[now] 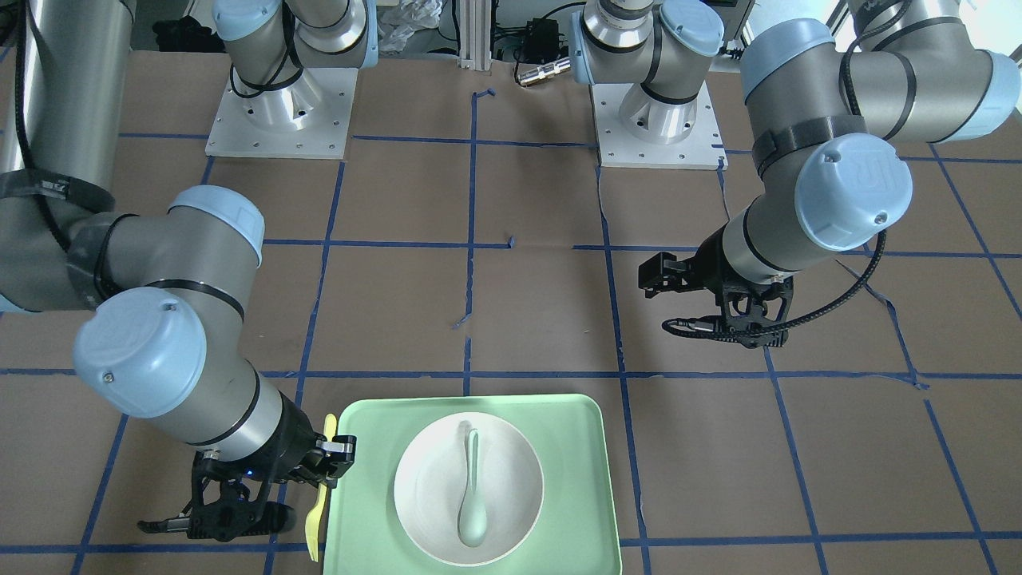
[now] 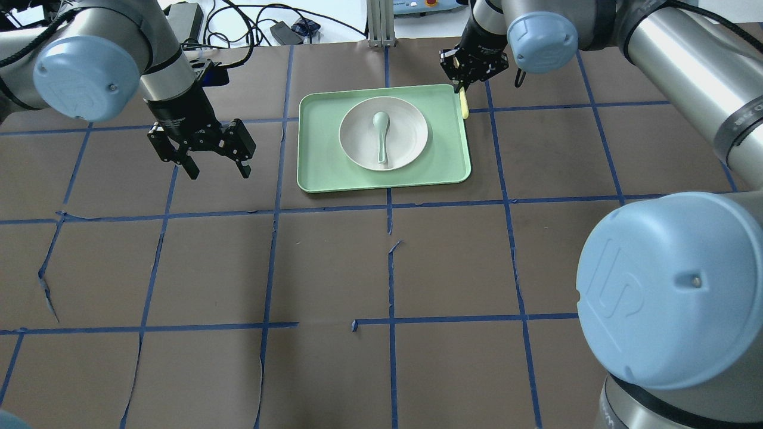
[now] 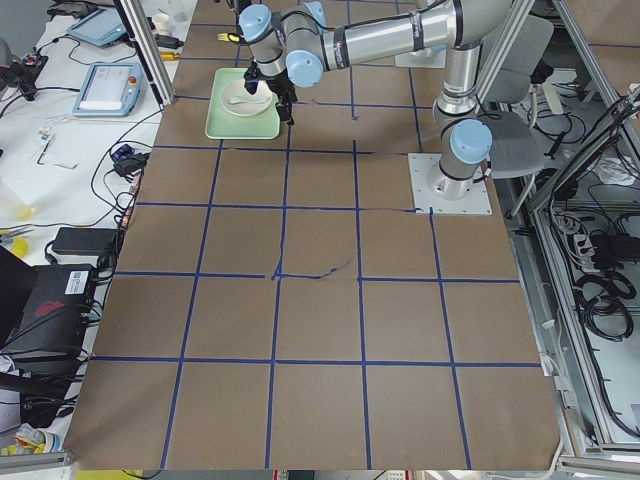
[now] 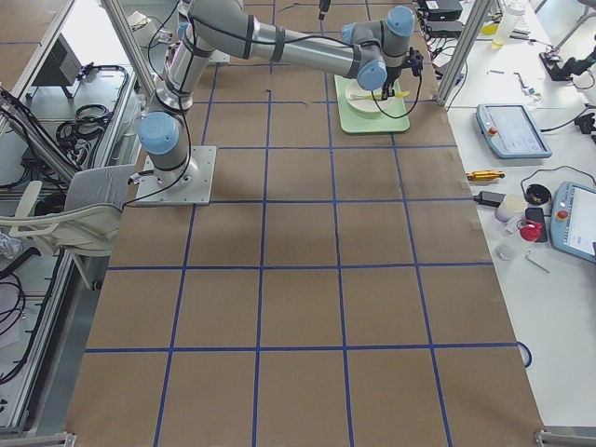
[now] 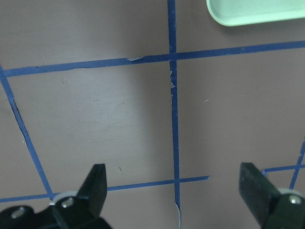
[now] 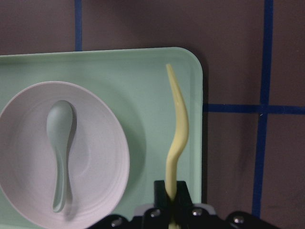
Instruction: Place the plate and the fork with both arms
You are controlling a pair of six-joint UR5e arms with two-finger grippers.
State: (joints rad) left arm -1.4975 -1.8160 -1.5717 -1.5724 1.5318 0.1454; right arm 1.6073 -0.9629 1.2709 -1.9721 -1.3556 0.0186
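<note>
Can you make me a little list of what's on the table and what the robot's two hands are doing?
tray: pale green, on the table
plate: off-white, on the tray
spoon: lying in the plate
fork: pale yellow, held by one end over the tray's edge
right jaws: shut on the fork
left jaws: open, empty, above bare table beside the tray

Spoon (image 2: 380, 136) in plate (image 2: 412, 142), plate on tray (image 2: 322, 152)
</note>
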